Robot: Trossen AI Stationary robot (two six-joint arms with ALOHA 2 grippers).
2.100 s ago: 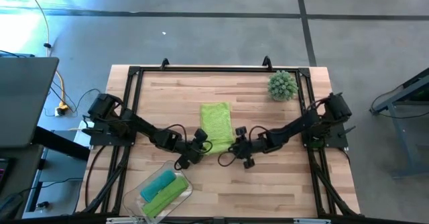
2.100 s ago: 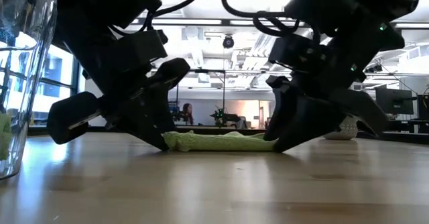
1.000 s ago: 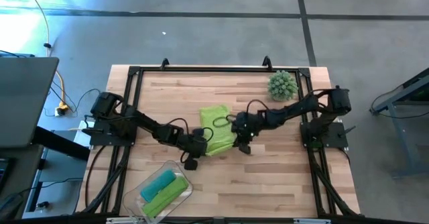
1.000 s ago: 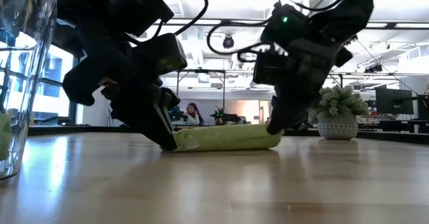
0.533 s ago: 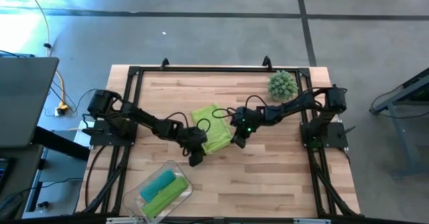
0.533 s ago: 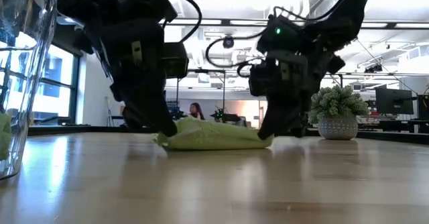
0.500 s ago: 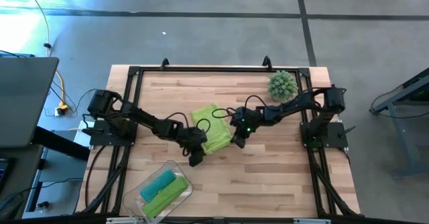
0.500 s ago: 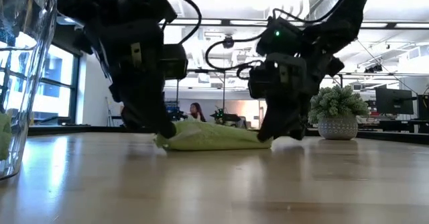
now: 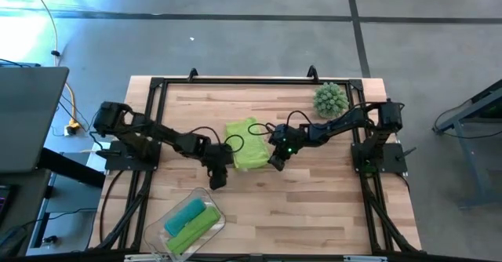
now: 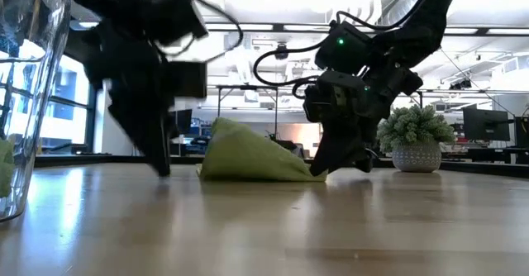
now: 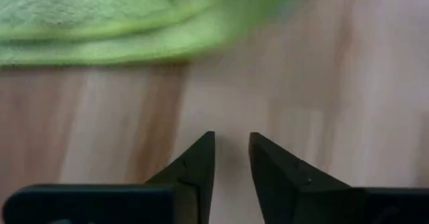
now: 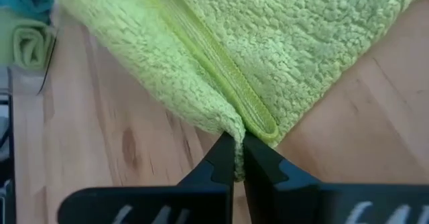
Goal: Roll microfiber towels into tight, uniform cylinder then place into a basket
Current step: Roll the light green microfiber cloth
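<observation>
Towel (image 12: 268, 43) corner is vanishing inside the clenched right hand (image 12: 239, 158); at its 9 o'clock, the left hand (image 11: 232, 158) is hanging released, blurred.

three microfiber towels (image 9: 245, 144) (two lime, one teal), one basket (image 9: 159, 229), one spiky plant (image 9: 330, 100), two arms

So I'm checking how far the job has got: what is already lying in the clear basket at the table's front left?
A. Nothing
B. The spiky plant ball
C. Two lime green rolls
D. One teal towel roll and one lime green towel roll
D: the high view shows a teal towel roll and a lime green towel roll side by side inside the clear basket, while the third towel is on the table between the grippers.
</observation>
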